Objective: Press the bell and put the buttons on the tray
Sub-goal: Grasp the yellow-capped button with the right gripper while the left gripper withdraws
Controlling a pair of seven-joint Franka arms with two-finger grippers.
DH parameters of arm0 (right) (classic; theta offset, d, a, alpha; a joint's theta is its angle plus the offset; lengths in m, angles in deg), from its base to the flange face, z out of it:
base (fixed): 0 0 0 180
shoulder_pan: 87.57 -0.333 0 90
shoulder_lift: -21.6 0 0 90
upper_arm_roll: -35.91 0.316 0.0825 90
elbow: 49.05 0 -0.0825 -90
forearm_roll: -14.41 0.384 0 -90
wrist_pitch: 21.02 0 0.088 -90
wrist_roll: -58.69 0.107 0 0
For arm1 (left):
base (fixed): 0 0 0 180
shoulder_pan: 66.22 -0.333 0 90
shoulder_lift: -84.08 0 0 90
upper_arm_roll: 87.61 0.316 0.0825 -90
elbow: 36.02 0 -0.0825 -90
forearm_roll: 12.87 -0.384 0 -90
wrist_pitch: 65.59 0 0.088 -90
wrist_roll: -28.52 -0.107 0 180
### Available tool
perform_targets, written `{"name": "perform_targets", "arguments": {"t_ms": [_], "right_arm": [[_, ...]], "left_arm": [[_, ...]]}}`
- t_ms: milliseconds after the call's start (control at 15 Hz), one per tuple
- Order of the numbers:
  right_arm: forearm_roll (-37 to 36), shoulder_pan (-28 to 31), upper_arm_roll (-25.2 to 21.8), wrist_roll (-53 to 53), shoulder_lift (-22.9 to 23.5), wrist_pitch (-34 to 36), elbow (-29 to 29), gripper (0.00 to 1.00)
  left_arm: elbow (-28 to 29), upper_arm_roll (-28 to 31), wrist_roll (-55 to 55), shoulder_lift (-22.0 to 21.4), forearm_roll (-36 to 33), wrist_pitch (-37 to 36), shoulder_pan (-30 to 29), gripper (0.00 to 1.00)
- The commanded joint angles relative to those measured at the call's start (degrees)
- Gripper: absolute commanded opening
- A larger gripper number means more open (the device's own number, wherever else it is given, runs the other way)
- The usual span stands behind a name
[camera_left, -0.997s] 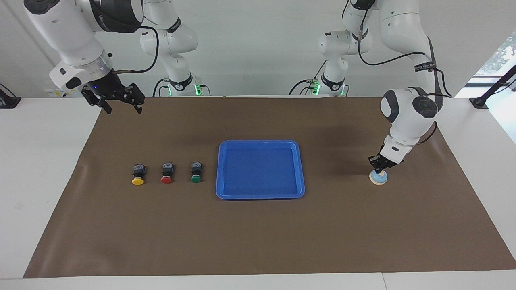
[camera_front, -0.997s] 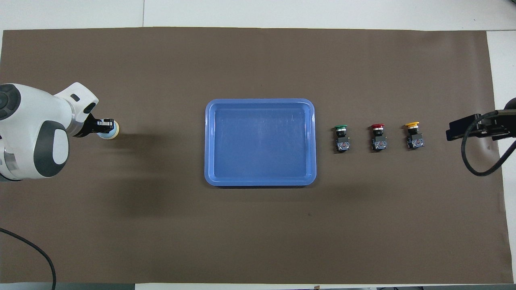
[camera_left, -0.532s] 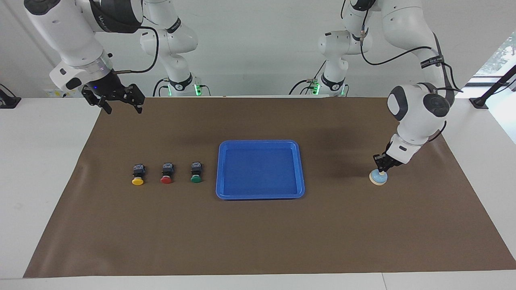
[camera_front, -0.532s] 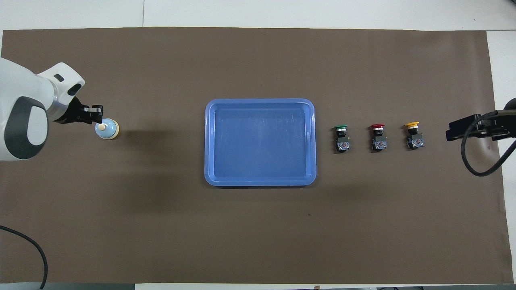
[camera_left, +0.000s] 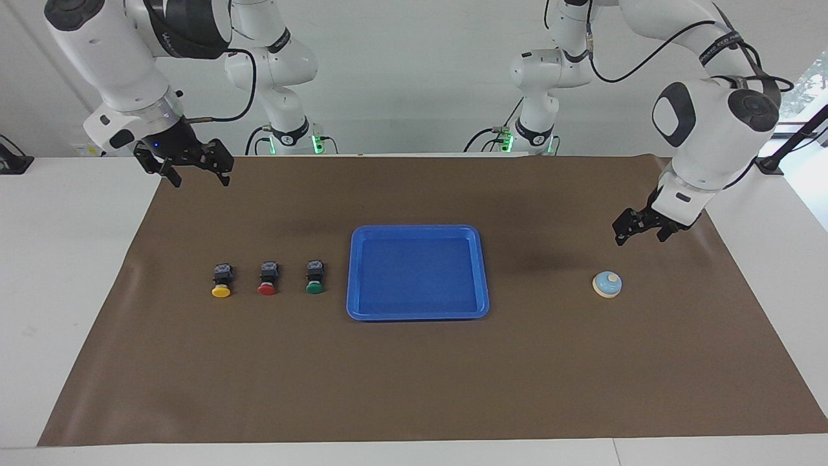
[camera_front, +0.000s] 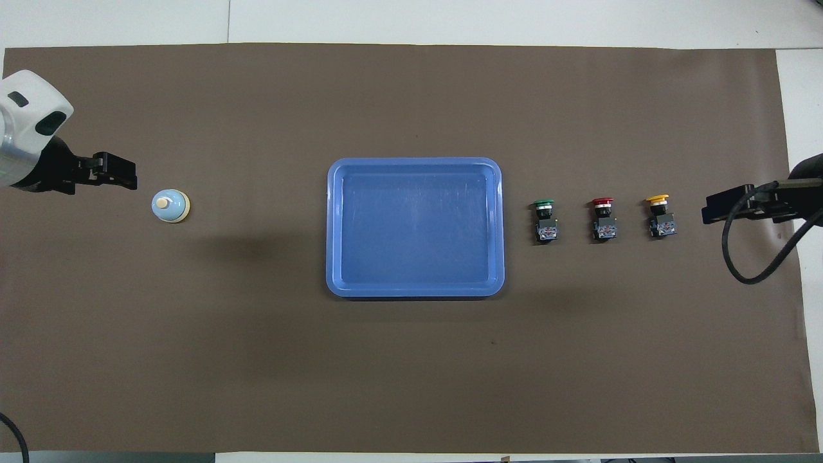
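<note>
The light blue bell (camera_left: 607,284) (camera_front: 170,206) stands alone on the mat toward the left arm's end of the table. My left gripper (camera_left: 640,238) (camera_front: 132,180) hangs high above the bell, apart from it, open and holding nothing. The blue tray (camera_left: 417,272) (camera_front: 415,162) lies at mid-table with nothing in it. Three buttons sit in a row toward the right arm's end: green (camera_left: 314,277) (camera_front: 544,220) closest to the tray, then red (camera_left: 268,278) (camera_front: 603,218), then yellow (camera_left: 221,281) (camera_front: 660,217). My right gripper (camera_left: 199,180) (camera_front: 707,212) waits open, high over the mat's end.
A brown mat (camera_left: 414,382) covers most of the white table (camera_left: 65,272). The arms' bases stand at the robots' edge. Nothing else lies on the mat.
My left gripper, shut on top of the bell a second ago, has lifted straight up off it and opened. The bell stays in place. The right arm barely moved.
</note>
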Motion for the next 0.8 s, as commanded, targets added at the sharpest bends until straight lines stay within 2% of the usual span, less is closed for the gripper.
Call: {"name": "perform_targets", "arguments": {"t_ms": [0,332,731], "right_arm": [[-0.70,1.30,0.37,-1.99,0.41,-8.05,-6.15,1.00],[0.09,4.64,0.46,-7.26,9.29,-20.62,-6.33,1.00],[0.09,4.38,0.46,-7.96,10.10,-32.50,-15.46,1.00]], "left_arm": [[0.47,0.16,-0.38,-3.80,0.69,-4.27,0.00,1.00],[-0.93,-0.28,-0.55,-4.42,0.60,-9.20,0.79,1.00],[-1.29,-0.28,-0.64,-4.51,0.77,-10.62,0.61,1.00]]}}
